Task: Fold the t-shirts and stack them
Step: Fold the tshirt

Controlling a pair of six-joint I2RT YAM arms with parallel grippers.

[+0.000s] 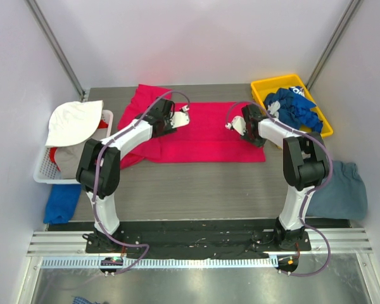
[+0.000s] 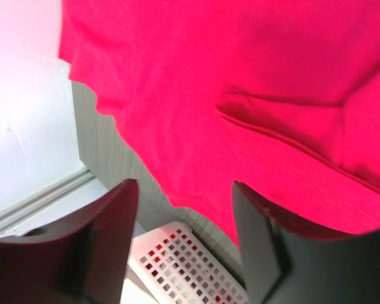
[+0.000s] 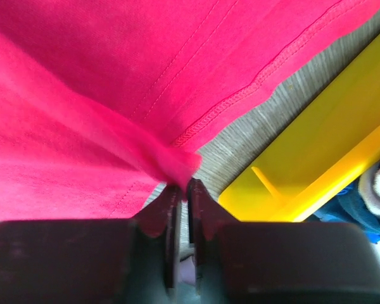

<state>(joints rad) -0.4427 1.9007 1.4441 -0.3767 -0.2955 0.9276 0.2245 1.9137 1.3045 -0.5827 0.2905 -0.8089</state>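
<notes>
My left gripper [image 2: 185, 187] hangs with its fingers apart over the pink-red t-shirt [image 1: 202, 136] spread on the table [image 1: 209, 183], while my right gripper [image 3: 182, 185] pinches its hem beside the yellow bin [image 3: 316, 145].

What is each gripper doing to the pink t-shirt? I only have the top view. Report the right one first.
Observer: The right gripper pinches a raised fold of the pink t-shirt, by its stitched hem, between nearly closed jaws.
Operator: Now the left.
Observer: The left gripper stands wide open with nothing between its fingers; the shirt lies beyond their tips.
</notes>
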